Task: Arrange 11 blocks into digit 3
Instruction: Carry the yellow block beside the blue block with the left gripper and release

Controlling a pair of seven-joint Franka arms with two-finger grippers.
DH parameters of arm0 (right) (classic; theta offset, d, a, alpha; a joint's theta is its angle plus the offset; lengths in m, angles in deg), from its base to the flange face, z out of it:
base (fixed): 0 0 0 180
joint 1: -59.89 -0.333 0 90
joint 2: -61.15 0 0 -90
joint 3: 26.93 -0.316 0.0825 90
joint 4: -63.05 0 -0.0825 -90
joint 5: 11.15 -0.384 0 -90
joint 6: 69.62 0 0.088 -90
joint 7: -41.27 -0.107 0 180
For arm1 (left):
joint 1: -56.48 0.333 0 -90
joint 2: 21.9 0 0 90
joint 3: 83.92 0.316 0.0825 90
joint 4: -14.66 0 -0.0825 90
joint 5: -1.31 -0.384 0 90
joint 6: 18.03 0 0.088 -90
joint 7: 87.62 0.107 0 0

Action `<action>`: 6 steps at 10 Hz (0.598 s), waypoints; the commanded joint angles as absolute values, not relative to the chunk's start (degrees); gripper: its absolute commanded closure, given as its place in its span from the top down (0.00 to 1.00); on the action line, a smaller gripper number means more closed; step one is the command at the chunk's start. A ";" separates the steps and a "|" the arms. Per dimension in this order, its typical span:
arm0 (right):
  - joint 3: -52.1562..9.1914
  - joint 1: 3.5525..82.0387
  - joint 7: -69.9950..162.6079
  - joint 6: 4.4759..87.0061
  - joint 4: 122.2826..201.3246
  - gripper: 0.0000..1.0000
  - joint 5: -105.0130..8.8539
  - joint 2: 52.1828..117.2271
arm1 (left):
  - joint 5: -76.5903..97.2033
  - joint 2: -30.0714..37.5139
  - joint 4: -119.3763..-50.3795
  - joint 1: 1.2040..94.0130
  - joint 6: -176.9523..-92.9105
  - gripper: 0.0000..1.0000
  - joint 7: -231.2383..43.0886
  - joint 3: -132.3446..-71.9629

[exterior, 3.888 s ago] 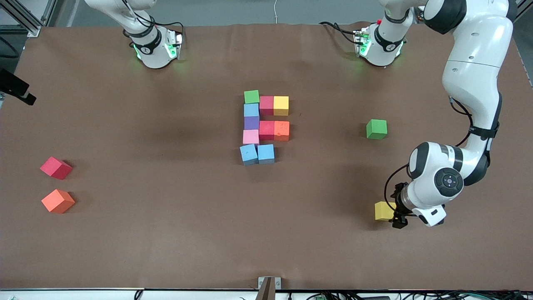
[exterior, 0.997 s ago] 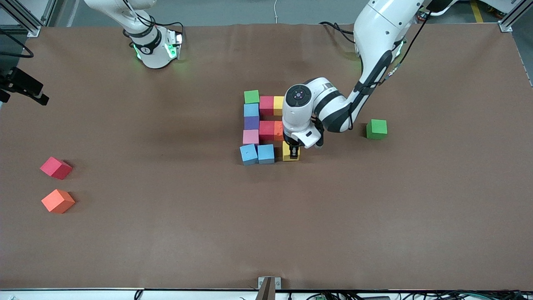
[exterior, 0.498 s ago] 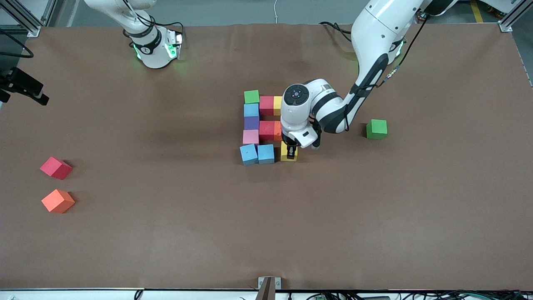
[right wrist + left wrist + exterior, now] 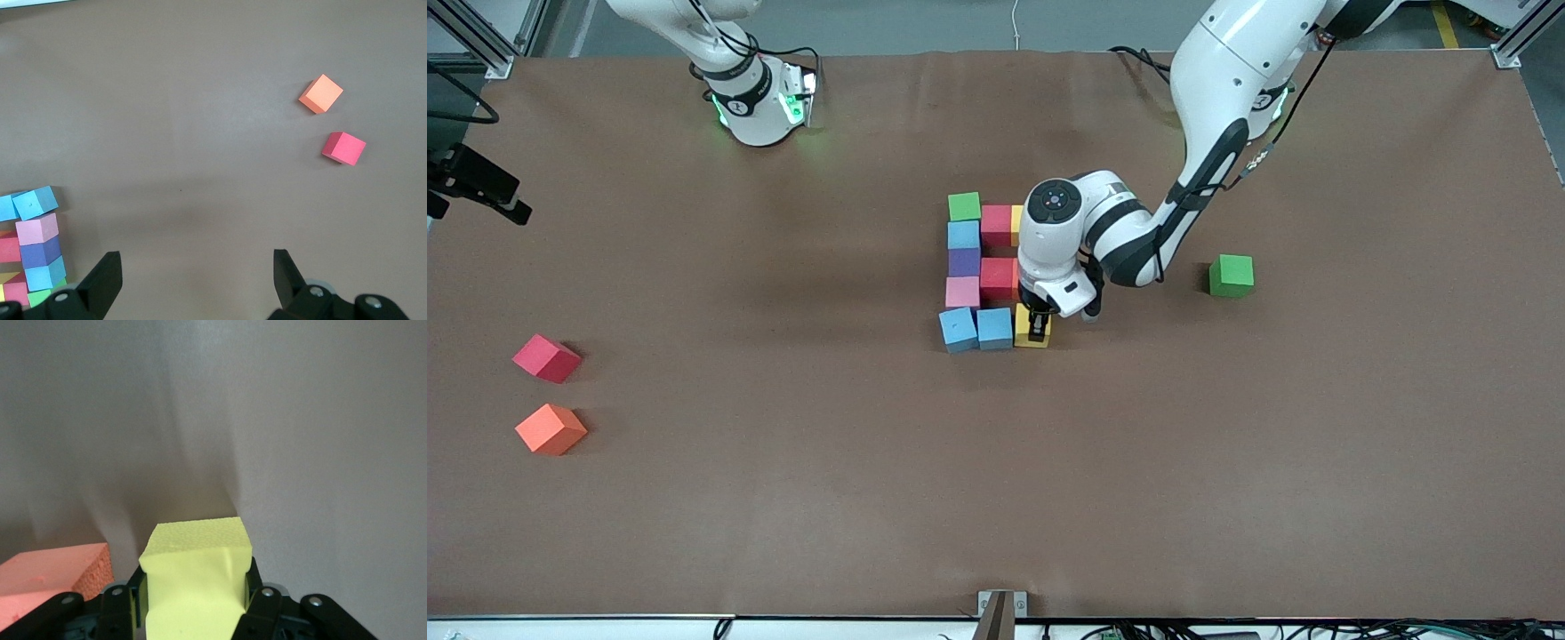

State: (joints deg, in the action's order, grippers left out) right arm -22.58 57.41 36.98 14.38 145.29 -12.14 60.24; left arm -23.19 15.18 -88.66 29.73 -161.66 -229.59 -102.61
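Observation:
My left gripper (image 4: 1038, 330) is shut on a yellow block (image 4: 1026, 319), low at the table and right beside a light blue block (image 4: 994, 328). In the left wrist view the yellow block (image 4: 197, 577) fills the left gripper (image 4: 195, 603), with an orange block (image 4: 50, 577) close by. The partial digit 3 (image 4: 963, 263) is made of touching green, light blue, purple, pink, red and yellow blocks; my left arm hides part of it. My right gripper (image 4: 195, 277) waits open high over the table with nothing between its fingers, and the figure (image 4: 37, 230) shows below it.
Loose blocks lie apart from the figure. A green one (image 4: 1231, 275) is toward the left arm's end. A red one (image 4: 546, 358) and an orange one (image 4: 551, 428) are toward the right arm's end; the right wrist view also shows them, the red (image 4: 344, 147) and the orange (image 4: 321, 93).
My left gripper carried the yellow block from near the left arm's end to the figure. In the last second it slid it closer, up against the light blue block. The right arm has moved only a little.

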 commanded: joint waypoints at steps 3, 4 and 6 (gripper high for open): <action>-22.62 57.26 37.23 15.11 146.19 1.00 -11.94 59.40 | -24.26 17.38 -85.72 29.50 -162.00 0.29 -229.57 -102.72; -22.62 57.34 37.23 15.11 146.19 1.00 -11.94 59.48 | -24.35 17.73 -85.71 29.15 -162.00 0.62 -229.39 -102.72; -22.62 57.43 37.23 15.20 146.19 1.00 -11.94 59.83 | -24.17 17.13 -85.80 29.24 -161.74 1.00 -228.95 -102.72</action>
State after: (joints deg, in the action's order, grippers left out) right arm -22.59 57.41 36.98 14.63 145.29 -12.14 60.27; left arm -23.27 16.32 -87.09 29.52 -161.67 -229.11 -102.61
